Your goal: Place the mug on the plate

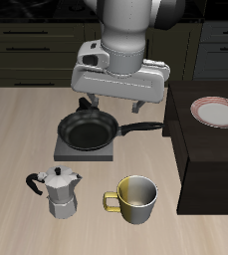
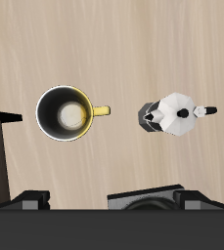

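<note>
The wide olive-yellow mug (image 1: 137,198) with its loop handle stood upright on the table (image 1: 16,139) beside the silver moka pot (image 1: 58,191), below and forward of the hand (image 1: 121,103), whose grip I cannot tell.

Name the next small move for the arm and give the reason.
Probably bring the tool forward and down over the mug. The tool hangs high above the frying pan, holding nothing that shows, while the mug stands upright near the table's front edge beside the moka pot. The plate sits bare on the dark raised surface, so the mug must be grasped first.
</note>
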Motion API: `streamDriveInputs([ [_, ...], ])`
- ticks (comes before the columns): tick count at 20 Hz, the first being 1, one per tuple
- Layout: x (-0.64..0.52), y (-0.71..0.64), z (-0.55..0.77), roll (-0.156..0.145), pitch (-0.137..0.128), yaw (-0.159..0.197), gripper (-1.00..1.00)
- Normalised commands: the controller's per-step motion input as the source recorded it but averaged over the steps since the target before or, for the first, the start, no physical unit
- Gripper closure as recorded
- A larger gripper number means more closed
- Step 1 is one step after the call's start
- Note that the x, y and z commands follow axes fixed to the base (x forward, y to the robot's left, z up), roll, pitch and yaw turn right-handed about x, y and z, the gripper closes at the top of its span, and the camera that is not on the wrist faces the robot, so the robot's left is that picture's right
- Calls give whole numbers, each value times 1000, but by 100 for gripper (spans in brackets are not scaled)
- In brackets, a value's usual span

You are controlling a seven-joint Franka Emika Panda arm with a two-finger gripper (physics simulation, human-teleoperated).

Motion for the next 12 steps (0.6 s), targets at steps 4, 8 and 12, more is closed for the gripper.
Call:
streamDriveInputs([
  [4, 262, 133, -12, 37, 20, -25, -100],
  [8, 167, 47, 32, 78, 10, -1, -100],
  [12, 115, 1, -46, 52, 15, 18, -100],
])
